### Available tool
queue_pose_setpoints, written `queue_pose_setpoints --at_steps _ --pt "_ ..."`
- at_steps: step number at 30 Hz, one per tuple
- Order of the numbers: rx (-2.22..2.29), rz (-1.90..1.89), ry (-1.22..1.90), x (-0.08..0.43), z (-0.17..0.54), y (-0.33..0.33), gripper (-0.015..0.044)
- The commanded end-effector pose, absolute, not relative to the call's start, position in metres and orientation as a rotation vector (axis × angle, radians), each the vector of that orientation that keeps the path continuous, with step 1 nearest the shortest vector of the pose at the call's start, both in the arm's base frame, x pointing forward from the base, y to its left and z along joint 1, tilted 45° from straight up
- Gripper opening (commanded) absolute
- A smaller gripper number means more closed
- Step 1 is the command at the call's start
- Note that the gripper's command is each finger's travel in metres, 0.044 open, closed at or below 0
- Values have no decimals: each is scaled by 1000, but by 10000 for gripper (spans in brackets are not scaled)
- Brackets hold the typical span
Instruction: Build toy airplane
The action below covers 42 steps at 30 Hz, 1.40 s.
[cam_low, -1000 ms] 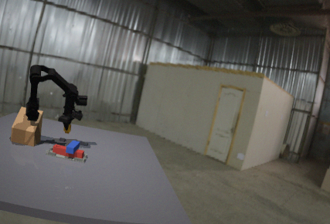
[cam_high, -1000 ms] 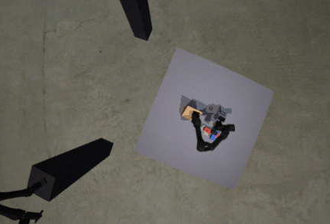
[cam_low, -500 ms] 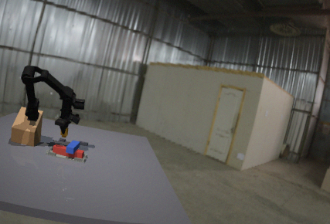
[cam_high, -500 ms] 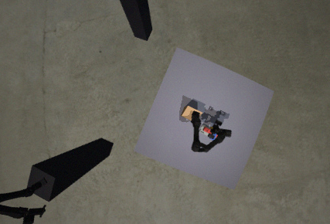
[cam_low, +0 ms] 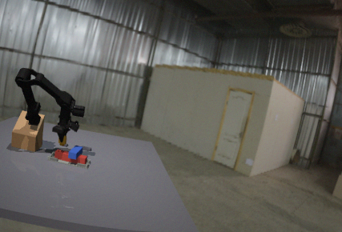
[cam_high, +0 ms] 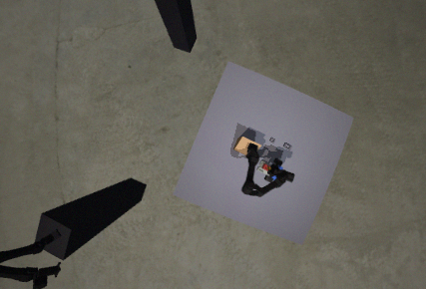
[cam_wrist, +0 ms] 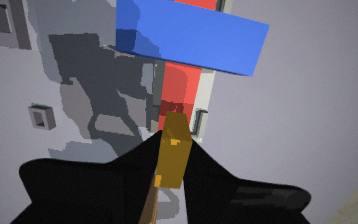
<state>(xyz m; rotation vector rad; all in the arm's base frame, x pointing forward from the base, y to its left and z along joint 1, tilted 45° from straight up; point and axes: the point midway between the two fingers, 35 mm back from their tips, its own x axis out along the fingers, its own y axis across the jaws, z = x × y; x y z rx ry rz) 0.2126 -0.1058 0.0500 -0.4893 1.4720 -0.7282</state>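
The red fuselage point(cam_high: 265, 167) point(cam_low: 82, 160) point(cam_wrist: 181, 85) lies in the pale grey jig cradle point(cam_wrist: 204, 95) and looks flat. The blue wing point(cam_low: 76, 152) point(cam_wrist: 192, 37) lies across the top of the fuselage; its tab and socket are hidden beneath it. My gripper point(cam_low: 62, 138) point(cam_wrist: 172, 136) points down and is shut on the yellow tail fin point(cam_low: 63, 142) point(cam_wrist: 174, 167). In the exterior view the fin hangs above the tail end of the fuselage, apart from it. In the wrist view the fin and fingers cover the tail end, and the tail socket is hidden.
Two small grey holders stand beside the jig, a smaller one point(cam_high: 271, 140) point(cam_wrist: 42, 118) and a larger one point(cam_high: 287, 145) point(cam_wrist: 25, 37). A tan wooden block point(cam_high: 242, 144) point(cam_low: 26, 134) stands by the arm's base on the grey table point(cam_high: 220, 174) point(cam_low: 117, 184).
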Motion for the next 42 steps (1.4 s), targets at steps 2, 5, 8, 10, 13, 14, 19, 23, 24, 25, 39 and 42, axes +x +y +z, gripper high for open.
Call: queue_pose_setpoints --at_steps 2,5,8,10,13,14,19,23,24,25,39,42 --pt "-498 -728 1477 210 50 -108 65" --pt "-498 -728 1477 210 50 -108 65" --pt "-498 -728 1477 210 50 -108 65" --pt "-498 -728 1477 210 50 -108 65" --pt "-498 -728 1477 210 50 -108 65" --pt "-498 -728 1477 210 50 -108 65" --pt "-498 -728 1477 210 49 -109 65" --pt "-498 -727 1477 210 45 -113 65" --pt "-498 -727 1477 210 44 -114 65" --pt "-497 -727 1477 210 42 -115 65" --pt "-499 -728 1477 208 27 -132 65" --pt "-500 -729 1477 208 24 -135 65"
